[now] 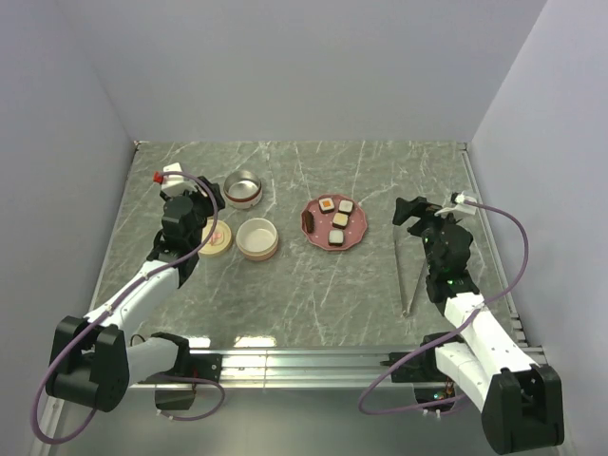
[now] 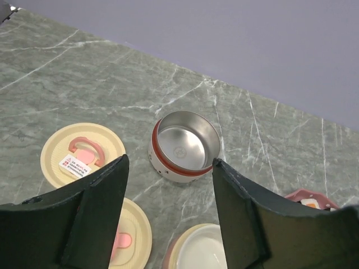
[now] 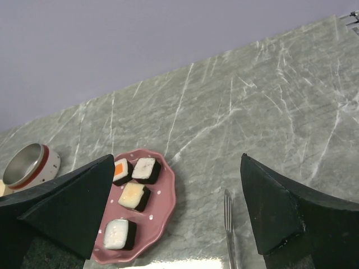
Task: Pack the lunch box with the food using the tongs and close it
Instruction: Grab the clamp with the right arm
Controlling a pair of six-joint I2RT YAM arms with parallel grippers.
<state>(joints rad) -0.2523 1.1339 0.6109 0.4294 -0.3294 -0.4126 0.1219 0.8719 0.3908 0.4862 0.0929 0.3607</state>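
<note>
The food lies on a pink scalloped plate (image 1: pixel 321 237): an orange-topped piece (image 1: pixel 327 204) (image 3: pixel 122 170), white-and-dark blocks (image 1: pixel 339 220) (image 3: pixel 133 195) and a dark brown oblong (image 1: pixel 309 220). The grey tongs (image 1: pixel 415 275) (image 3: pixel 228 224) lie flat on the table to the right of the plate. The lunch box stands in parts: a steel-lined tier (image 1: pixel 242 188) (image 2: pixel 185 140), a cream tier (image 1: pixel 257 237) (image 2: pixel 202 249) and two cream lids (image 2: pixel 83 154) (image 2: pixel 132 238). My left gripper (image 1: pixel 213 193) (image 2: pixel 169 161) hovers open above the tiers and lids. My right gripper (image 1: pixel 410 211) (image 3: pixel 177 158) hangs wide open over the tongs' far end, holding nothing.
The marble table (image 1: pixel 313 304) is walled in by grey panels at the back and both sides. A metal rail (image 1: pixel 304 361) runs along the near edge by the arm bases. The steel-lined tier (image 3: pixel 31 165) also shows at the far left of the right wrist view.
</note>
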